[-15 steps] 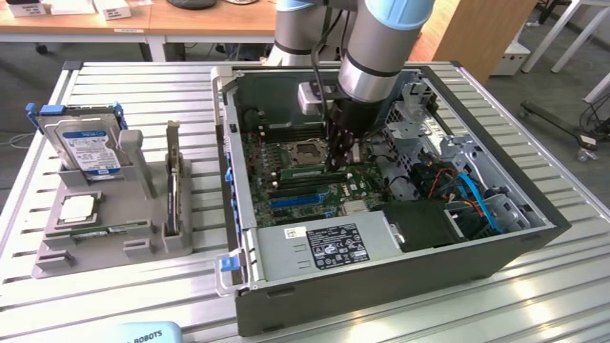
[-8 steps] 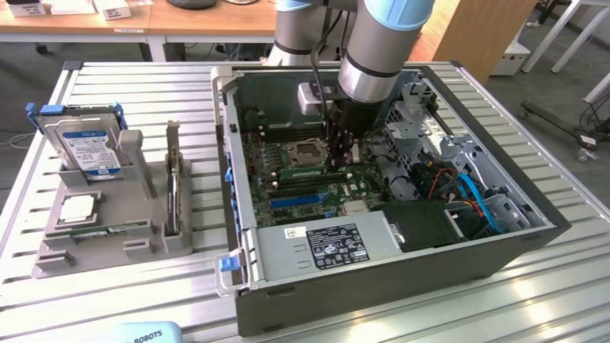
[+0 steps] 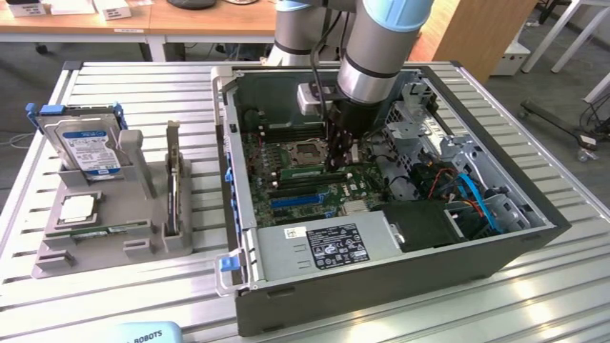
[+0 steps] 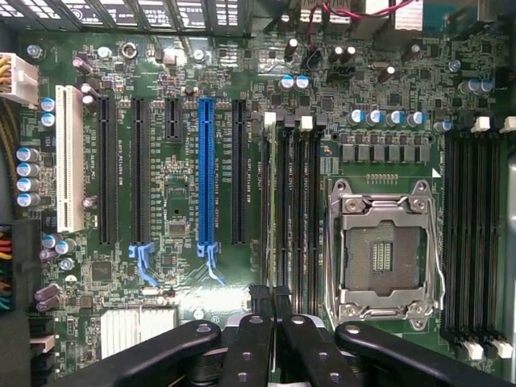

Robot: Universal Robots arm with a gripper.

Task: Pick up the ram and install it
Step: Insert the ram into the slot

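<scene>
One robot arm reaches down into an open computer case (image 3: 533, 236) that lies on a slatted metal table (image 3: 124, 300). In the exterior view the gripper (image 3: 341, 161) hangs low over the motherboard (image 3: 286, 189), just beside the empty processor socket (image 3: 307, 151). The ram (image 3: 305, 172), a narrow green stick, runs out from the fingertips along the socket's near side. On the exterior view's left, well apart from the case, a grey holder (image 3: 57, 261) carries a hard drive (image 3: 88, 146), a square silver processor chip (image 3: 76, 207), an upright dark expansion card (image 3: 173, 186) and a second green stick (image 3: 96, 231) lying flat. The wrist view looks straight down on the board. The claw (image 4: 270, 300) has its two black fingers drawn almost together, pinching the ram (image 4: 272, 201), which appears edge-on over the bank of memory slots between the long blue slot (image 4: 206, 169) and the socket (image 4: 383, 254). Whether the stick is seated in its slot cannot be told.
</scene>
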